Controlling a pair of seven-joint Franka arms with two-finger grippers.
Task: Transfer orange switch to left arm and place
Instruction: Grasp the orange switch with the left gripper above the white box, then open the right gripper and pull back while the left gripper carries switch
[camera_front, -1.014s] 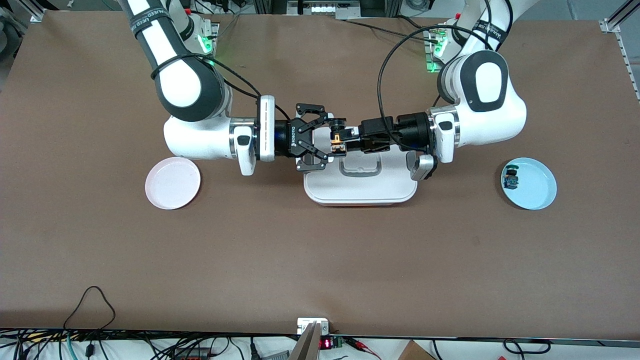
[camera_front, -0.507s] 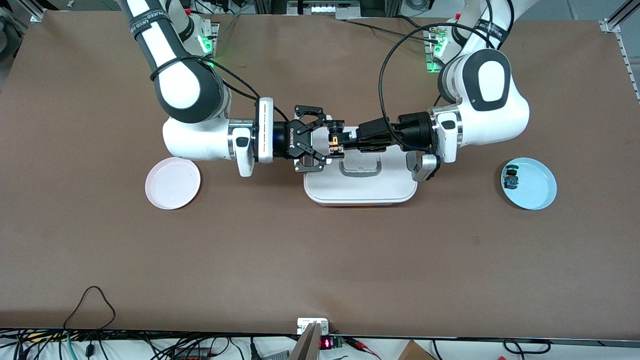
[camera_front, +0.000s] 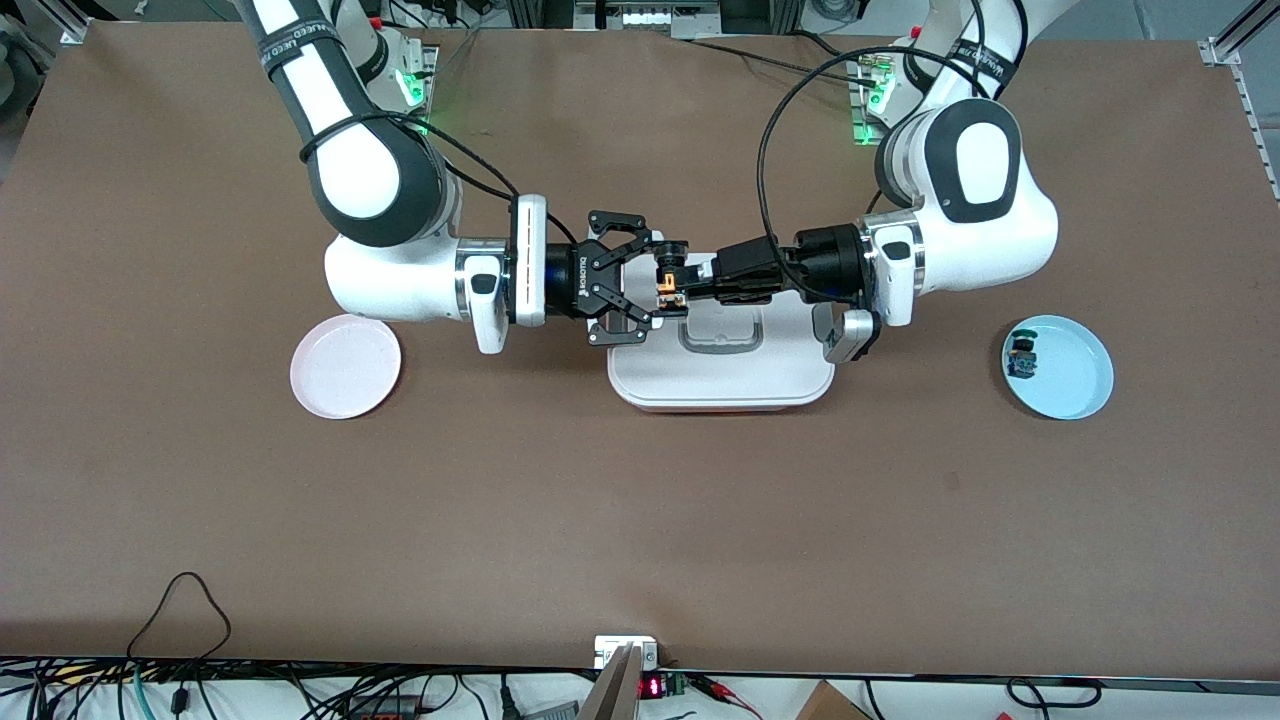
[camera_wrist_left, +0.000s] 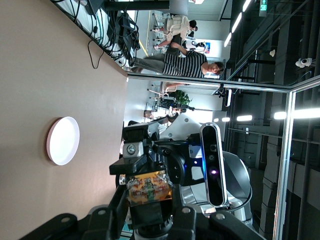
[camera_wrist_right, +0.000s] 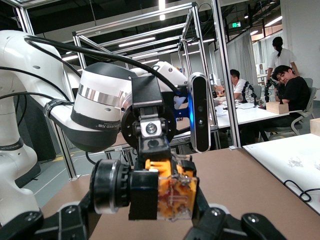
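The orange switch (camera_front: 668, 283) hangs in the air over the white box (camera_front: 720, 385), near the box's edge toward the right arm's end. Both grippers meet there, nose to nose. My left gripper (camera_front: 682, 290) is shut on the switch, and the left wrist view shows the switch's orange part (camera_wrist_left: 147, 187) between the left gripper's (camera_wrist_left: 147, 202) dark fingers. My right gripper (camera_front: 655, 280) is shut on it too. In the right wrist view the switch (camera_wrist_right: 172, 195), black body and orange end, sits between the right gripper's (camera_wrist_right: 165, 202) fingers.
A pink plate (camera_front: 345, 365) lies toward the right arm's end of the table. A blue plate (camera_front: 1075, 385) toward the left arm's end holds a small blue-and-green switch (camera_front: 1022, 357). Cables run along the table edge nearest the front camera.
The left gripper's fingers have closed on the switch, and it has edged away from the right gripper. The right arm and the switch have shifted only slightly.
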